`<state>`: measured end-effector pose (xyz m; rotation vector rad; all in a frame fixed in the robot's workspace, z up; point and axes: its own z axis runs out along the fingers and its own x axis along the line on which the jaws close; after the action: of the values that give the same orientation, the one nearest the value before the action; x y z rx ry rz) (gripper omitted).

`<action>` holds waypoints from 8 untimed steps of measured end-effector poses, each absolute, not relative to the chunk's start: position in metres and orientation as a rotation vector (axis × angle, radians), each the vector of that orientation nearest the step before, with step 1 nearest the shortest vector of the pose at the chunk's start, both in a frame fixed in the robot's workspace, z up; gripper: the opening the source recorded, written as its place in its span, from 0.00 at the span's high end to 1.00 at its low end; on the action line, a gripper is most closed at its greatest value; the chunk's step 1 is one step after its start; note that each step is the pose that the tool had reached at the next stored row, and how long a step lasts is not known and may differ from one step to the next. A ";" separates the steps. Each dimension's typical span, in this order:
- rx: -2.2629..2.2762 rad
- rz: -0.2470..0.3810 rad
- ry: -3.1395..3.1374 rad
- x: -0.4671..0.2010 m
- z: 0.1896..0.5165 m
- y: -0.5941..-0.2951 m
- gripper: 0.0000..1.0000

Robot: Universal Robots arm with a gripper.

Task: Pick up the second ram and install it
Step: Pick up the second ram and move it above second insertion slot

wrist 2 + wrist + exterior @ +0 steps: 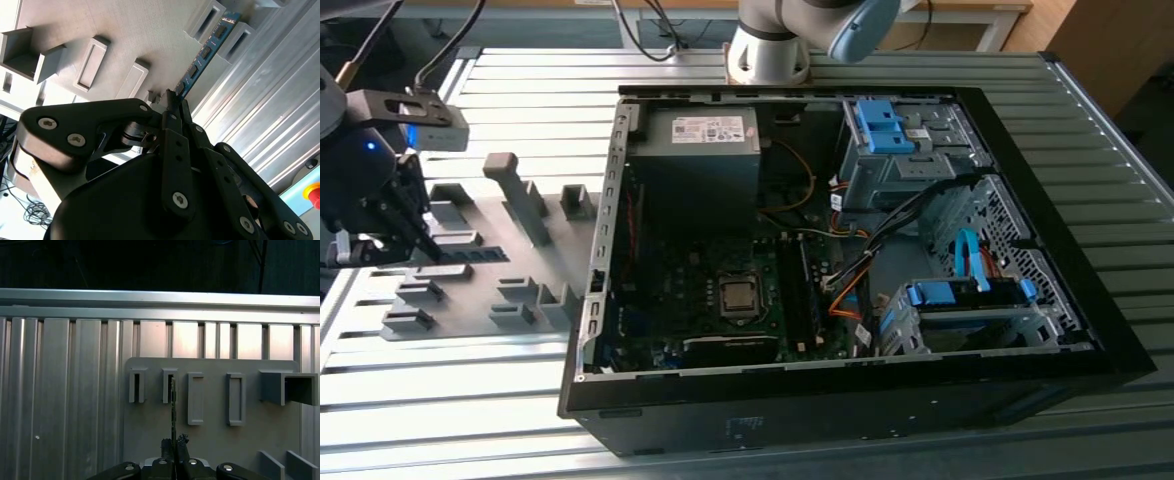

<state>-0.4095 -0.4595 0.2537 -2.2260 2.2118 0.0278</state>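
Note:
The second ram [202, 52] is a thin blue board with dark chips. Its far end sits between two grey holder blocks [239, 36] on the grey holder plate [520, 290]. In the first wrist view the ram [173, 407] appears edge-on, running from a holder block [168, 386] back to my fingertips. My gripper [172, 97] is shut on the stick's near end, one finger [182, 441] pressed to each face. In the exterior view my gripper [414, 238] hangs over the plate at the exterior view's left, with the ram [478, 252] just beside it.
An open black computer case [1067, 340] lies in the middle of the ribbed metal table [454, 400], with the motherboard [720, 300], power supply [700, 135] and blue drive-bay latches [881, 125] exposed. Several grey holder blocks [514, 195] stand on the plate. The arm's base [767, 50] stands behind the case.

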 end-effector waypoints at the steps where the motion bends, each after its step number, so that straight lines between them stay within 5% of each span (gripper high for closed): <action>1: -2.226 0.028 2.212 -0.410 0.254 -0.460 0.86; 8: -2.226 0.028 2.212 -0.410 0.257 -0.460 0.86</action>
<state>-0.4095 -0.4595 0.2567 -2.2260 2.2117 0.0277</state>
